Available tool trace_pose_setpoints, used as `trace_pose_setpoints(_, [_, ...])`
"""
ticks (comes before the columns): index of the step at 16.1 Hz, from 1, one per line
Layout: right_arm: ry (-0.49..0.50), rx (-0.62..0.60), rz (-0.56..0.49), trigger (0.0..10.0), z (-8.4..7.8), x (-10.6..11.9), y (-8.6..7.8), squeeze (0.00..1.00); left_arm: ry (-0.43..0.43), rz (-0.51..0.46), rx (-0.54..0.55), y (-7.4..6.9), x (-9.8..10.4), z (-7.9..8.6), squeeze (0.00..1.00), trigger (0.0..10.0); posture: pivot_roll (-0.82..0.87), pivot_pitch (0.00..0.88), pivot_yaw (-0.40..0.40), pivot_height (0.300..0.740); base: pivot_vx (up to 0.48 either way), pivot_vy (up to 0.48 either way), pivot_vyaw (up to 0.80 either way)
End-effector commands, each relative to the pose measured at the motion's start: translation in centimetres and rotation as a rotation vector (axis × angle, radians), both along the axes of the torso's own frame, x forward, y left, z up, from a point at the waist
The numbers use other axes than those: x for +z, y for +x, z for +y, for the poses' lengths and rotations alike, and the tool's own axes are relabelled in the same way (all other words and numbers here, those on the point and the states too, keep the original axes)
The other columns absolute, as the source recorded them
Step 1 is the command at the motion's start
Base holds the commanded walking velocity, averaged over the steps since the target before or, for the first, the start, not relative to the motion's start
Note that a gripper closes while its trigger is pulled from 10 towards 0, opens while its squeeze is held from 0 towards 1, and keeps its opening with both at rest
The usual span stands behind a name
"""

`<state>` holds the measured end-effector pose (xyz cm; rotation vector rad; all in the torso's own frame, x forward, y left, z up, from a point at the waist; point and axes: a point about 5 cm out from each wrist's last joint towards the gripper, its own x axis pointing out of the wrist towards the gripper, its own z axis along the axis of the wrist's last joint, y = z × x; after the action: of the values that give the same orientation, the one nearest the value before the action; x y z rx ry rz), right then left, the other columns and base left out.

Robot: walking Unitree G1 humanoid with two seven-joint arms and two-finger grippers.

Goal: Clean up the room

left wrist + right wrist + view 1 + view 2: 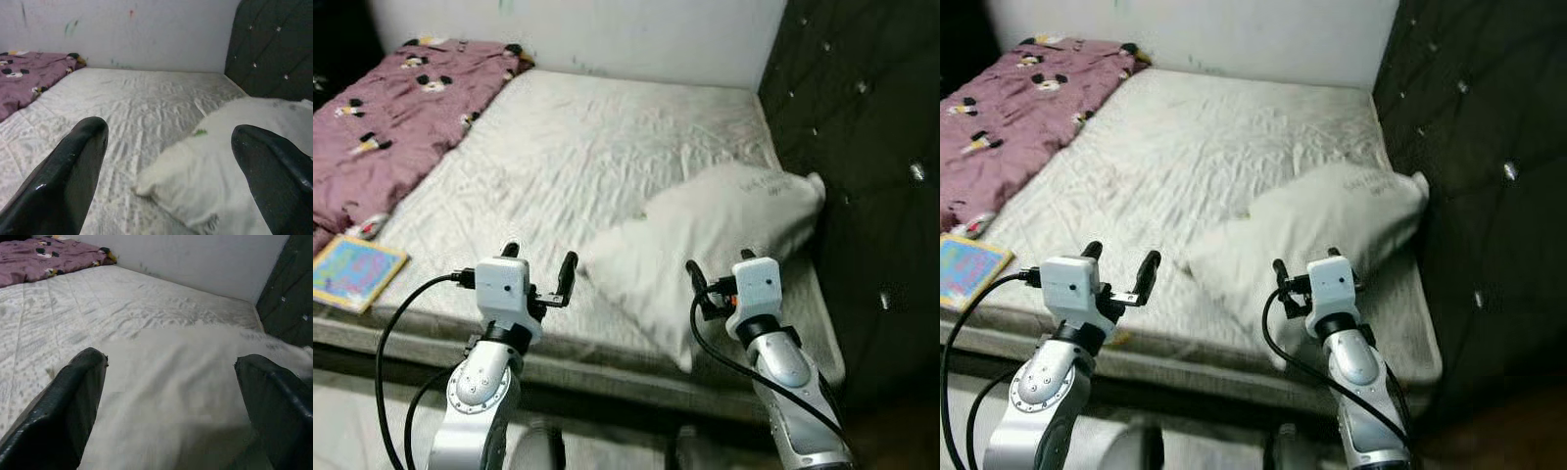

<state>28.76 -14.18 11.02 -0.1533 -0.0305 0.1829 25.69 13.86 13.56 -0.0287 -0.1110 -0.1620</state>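
A white pillow (705, 240) lies askew on the bed's right side, one end against the dark headboard. My left gripper (538, 264) is open above the mattress's near edge, just left of the pillow's near corner. My right gripper (717, 269) is open over the pillow's near edge, with nothing between its fingers. In the left wrist view the pillow (234, 166) lies ahead between the fingers (73, 166). In the right wrist view the pillow (171, 396) spreads close between the fingers (68, 401).
A white mattress (568, 147) stands against a pale wall. A mauve blanket (391, 117) with cartoon prints is bunched at the far left. A colourful book (352, 272) lies at the near left edge. A dark tufted headboard (862, 147) stands on the right.
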Motion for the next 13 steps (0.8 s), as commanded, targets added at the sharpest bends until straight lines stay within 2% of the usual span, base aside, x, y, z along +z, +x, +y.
trace_pose_setpoints(1, [0.000, 0.004, 0.001, 10.0, -0.06, 0.00, -0.02, 0.00, 0.011, 0.007, -0.002, 0.04, 0.00, -0.18, 0.00, 10.0, 0.00, 0.091, -0.008, 0.584, 0.000, 0.000, 0.00])
trace_pose_setpoints(5, [-0.002, 0.003, 0.008, 10.0, -0.07, -0.16, -0.02, 0.00, 0.006, 0.009, 0.013, -0.08, -0.04, -0.15, 0.00, 10.0, 0.00, 0.098, -0.009, 0.584, 0.000, 0.000, 0.00])
trace_pose_setpoints(8, [-0.003, 0.002, 0.008, 10.0, -0.10, -0.14, -0.01, 0.00, -0.005, -0.011, -0.019, -0.18, 0.29, -0.33, 0.00, 10.0, 0.00, 0.102, -0.010, 0.584, 0.000, 0.000, 0.00])
trace_pose_setpoints(11, [0.002, 0.003, 0.007, 10.0, -0.07, -0.11, 0.02, 0.00, -0.008, -0.014, -0.031, -0.28, 0.38, -0.41, 0.00, 10.0, 0.00, 0.107, -0.011, 0.584, 0.311, 0.000, 0.00])
trace_pose_setpoints(13, [0.005, 0.003, 0.007, 10.0, -0.03, -0.07, 0.10, 0.00, -0.007, -0.014, -0.033, -0.23, 0.42, -0.38, 0.00, 10.0, 0.00, 0.111, -0.011, 0.562, 0.418, 0.000, 0.00])
